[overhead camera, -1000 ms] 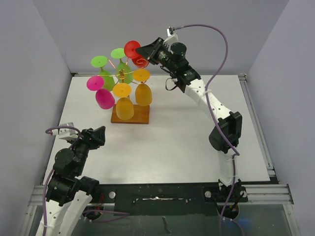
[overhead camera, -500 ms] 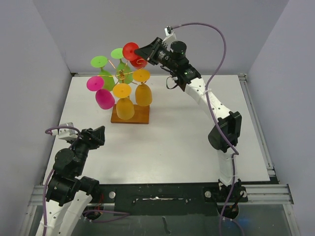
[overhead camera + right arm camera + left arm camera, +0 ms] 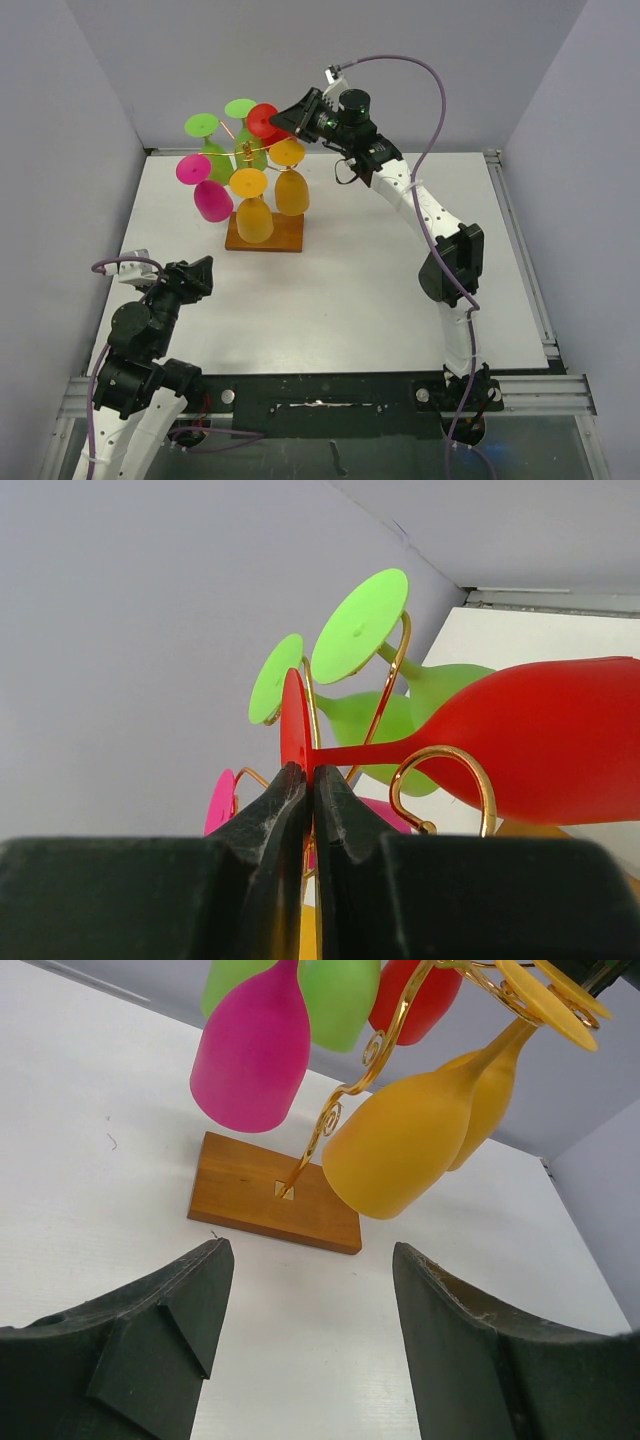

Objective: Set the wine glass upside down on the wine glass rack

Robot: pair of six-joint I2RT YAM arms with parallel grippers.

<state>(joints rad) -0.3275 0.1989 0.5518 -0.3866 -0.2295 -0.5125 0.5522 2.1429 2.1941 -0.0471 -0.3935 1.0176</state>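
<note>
Red wine glass (image 3: 520, 740) foot pinched by right claw (image 3: 312, 772) at gold rack (image 3: 250, 1185), left claw (image 3: 310, 1250) open.

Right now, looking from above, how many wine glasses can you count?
6. Two green glasses at the rack's back, a pink glass on its left, two yellow glasses in front, a red glass back right in the right pincer. None looks hidden.
</note>
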